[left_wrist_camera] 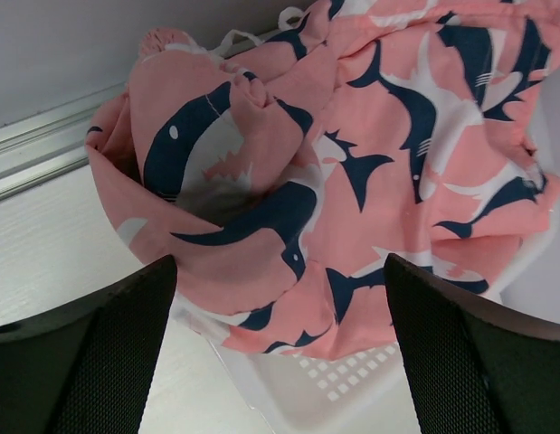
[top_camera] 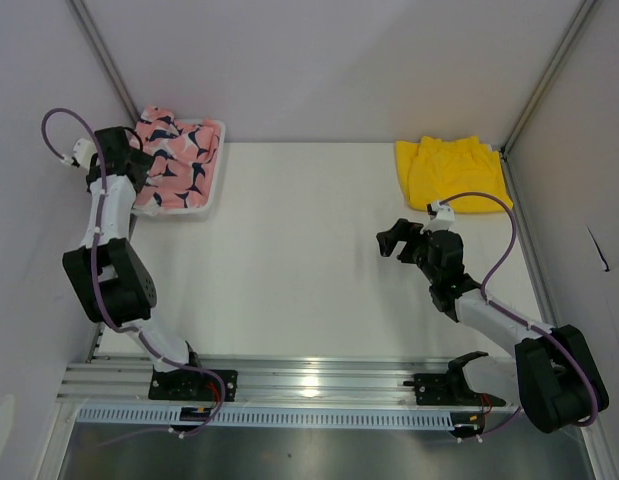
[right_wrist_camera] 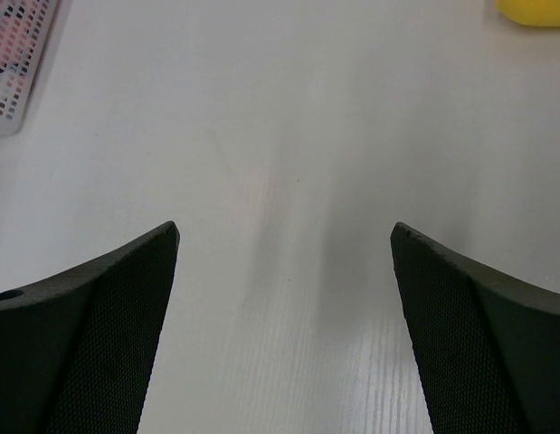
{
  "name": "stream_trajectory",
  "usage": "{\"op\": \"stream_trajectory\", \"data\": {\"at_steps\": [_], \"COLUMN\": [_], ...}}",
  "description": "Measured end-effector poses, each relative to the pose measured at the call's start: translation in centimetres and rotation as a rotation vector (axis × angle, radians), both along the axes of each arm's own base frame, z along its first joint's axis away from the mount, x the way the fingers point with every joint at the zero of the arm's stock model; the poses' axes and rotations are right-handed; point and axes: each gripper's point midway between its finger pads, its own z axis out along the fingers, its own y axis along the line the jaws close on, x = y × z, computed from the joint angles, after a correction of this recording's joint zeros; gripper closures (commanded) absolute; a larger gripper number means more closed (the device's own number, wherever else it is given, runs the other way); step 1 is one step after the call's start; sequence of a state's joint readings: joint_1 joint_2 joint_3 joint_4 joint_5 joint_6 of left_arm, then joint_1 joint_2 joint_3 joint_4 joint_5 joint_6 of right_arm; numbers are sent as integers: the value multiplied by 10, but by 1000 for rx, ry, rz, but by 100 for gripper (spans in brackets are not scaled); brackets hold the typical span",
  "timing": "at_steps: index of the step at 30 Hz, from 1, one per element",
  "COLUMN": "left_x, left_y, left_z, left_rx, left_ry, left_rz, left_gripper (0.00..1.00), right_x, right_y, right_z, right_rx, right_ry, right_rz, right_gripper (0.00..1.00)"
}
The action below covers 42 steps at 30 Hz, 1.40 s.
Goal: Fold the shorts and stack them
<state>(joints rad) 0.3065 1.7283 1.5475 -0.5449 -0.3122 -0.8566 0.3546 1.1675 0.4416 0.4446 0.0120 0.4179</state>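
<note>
The counter (top_camera: 309, 260) is a plain white board, closed in by pale walls on the left, back and right, with a slanting metal post (top_camera: 104, 55) at each back corner. Along the near edge runs a metal rail (top_camera: 309, 380) to which both arm bases are bolted.

The pink shorts (left_wrist_camera: 352, 181), printed with navy and white fish shapes, lie crumpled in a white mesh basket (top_camera: 219, 165) in the far left corner. The basket sits close against the left wall, and the cloth spills over its back left rim. The yellow shorts (top_camera: 451, 172) lie loosely bunched on the counter in the far right corner, just beside the right wall and post.

The left arm (top_camera: 109, 210) reaches up along the left edge, its wrist over the basket. The left jaws stand wide apart, one finger to each side of the pink cloth as seen from the wrist, and they grip nothing. The right arm (top_camera: 489, 310) bends in from the right, and the right jaws are also spread wide over bare counter, holding nothing, with the yellow shorts behind them toward the back wall.

Between the basket and the yellow shorts, the whole middle of the counter down to the rail is bare white board. Both pairs of shorts lie tight in the corners, close to the walls.
</note>
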Motion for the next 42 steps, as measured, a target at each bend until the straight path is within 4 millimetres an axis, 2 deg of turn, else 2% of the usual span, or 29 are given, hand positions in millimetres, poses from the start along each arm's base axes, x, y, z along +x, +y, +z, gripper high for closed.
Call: {"op": "stream_trajectory", "data": {"at_steps": [1, 4, 5, 7, 8, 10, 11, 16, 19, 21, 23, 26, 29, 31, 34, 35, 36, 37, 40, 42], "left_x": [2, 5, 6, 8, 8, 8, 8, 15, 19, 20, 20, 11, -7, -28, -73, -109, -125, -136, -165, -167], "left_y": [1, 5, 7, 11, 12, 15, 16, 13, 7, 1, -13, -51, -92, -127, -177, -199, -206, -212, -244, -265], "left_z": [-6, -22, -28, -38, -42, -48, -48, -41, -24, -3, 28, 91, 162, 217, 288, 325, 340, 345, 331, 313], "left_rx": [-4, -14, -19, -27, -31, -34, -33, -28, -19, 3, 27, 59, 102, 135, 147, 153, 152, 141, 54, -12], "left_ry": [13, 47, 57, 73, 82, 93, 95, 68, 25, -22, -86, -243, -424, -573, -790, -916, -979, -1019, -1074, -1060], "left_rz": [2, 7, 10, 18, 19, 15, 12, -30, -65, -97, -133, -219, -317, -400, -531, -600, -619, -632, -727, -783], "left_gripper": [4, 17, 30, 47, 68, 91, 100, 100, 100, 100, 100, 100, 100, 100, 100, 100, 100, 100, 100, 100], "right_x": [0, 0, 0, 0, 0, 0, 0, 0, 0, 0, 0, 0, 0, 0, 0, 0, 0, 0, 0, -1], "right_y": [0, 0, 0, 0, 0, 0, 0, 0, 0, 0, 0, 0, 0, -1, -1, -2, -2, -3, -7, -10], "right_z": [0, 0, 0, 0, 0, 0, 0, 0, 0, 0, 0, 1, 2, 4, 7, 8, 9, 9, 11, 13], "right_rx": [0, 0, 0, 0, 0, 0, 0, -1, -1, 0, 0, 0, 1, 4, 6, 6, 6, 5, 3, 3], "right_ry": [0, 0, 0, 0, 0, 1, 1, 1, 1, 0, -1, -1, -5, -12, -21, -24, -25, -26, -35, -43], "right_rz": [0, 0, 0, -1, -1, -1, -1, -1, -1, -2, -2, -2, -2, -2, -6, -8, -13, -18, -36, -50], "right_gripper": [1, 1, 0, 0, 1, 1, 1, 1, 1, 1, 1, 1, 0, 1, 1, 1, 1, 0, 0, 0]}}
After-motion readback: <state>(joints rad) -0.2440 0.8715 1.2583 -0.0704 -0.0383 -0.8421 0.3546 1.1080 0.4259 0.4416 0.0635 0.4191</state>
